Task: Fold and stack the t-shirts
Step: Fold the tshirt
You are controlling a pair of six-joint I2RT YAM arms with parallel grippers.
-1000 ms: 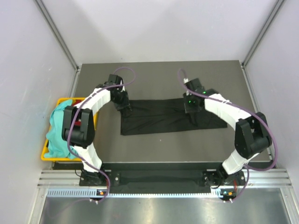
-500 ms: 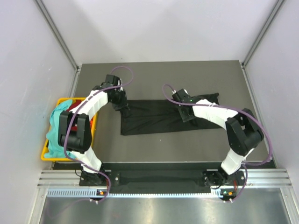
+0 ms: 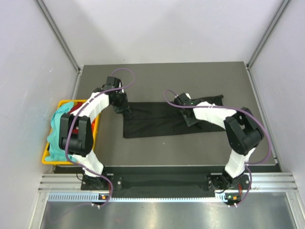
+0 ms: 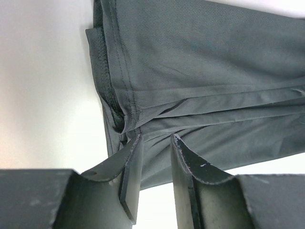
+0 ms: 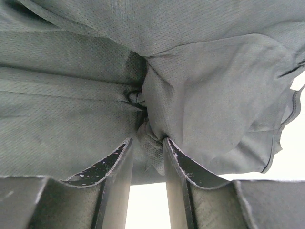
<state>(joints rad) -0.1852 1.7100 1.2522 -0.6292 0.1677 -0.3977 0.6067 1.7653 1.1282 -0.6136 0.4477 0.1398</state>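
A black t-shirt (image 3: 157,119) lies as a long band across the middle of the table. My left gripper (image 3: 125,109) is at its left end. In the left wrist view its jaws (image 4: 156,138) stand apart over the hemmed corner of the black t-shirt (image 4: 200,57), tips above the cloth, nothing pinched. My right gripper (image 3: 190,118) is low over the shirt's right part. In the right wrist view a bunched tuft of the black t-shirt (image 5: 71,95) sits loosely between the parted fingers of this gripper (image 5: 147,140). A teal t-shirt (image 3: 59,133) hangs over the basket.
The yellow basket (image 3: 47,160) stands off the table's left edge, with red cloth (image 3: 94,125) showing at its right side. One sleeve end of the black shirt (image 3: 217,99) lies toward the back right. Grey walls enclose the table on three sides.
My right gripper has come down lower toward the shirt and its jaws have widened a little. The sleeve end at the back right has come into view. The left gripper has barely moved.
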